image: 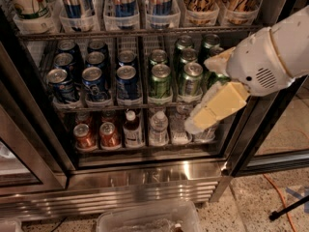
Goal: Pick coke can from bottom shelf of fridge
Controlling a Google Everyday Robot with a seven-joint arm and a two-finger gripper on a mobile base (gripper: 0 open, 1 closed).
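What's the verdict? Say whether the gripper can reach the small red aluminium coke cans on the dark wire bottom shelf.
Probably yes: the gripper hangs right, before the shelf and its clear bottles; the red coke cans stand front left, nothing visibly blocking them.

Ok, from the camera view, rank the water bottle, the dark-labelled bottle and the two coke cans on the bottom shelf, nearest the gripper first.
The gripper hangs at the right end of the bottom shelf.
1. Water bottle, just to its left.
2. Dark-labelled bottle, mid-shelf.
3. Right coke can, left of the bottles.
4. Left coke can, at the far left end.
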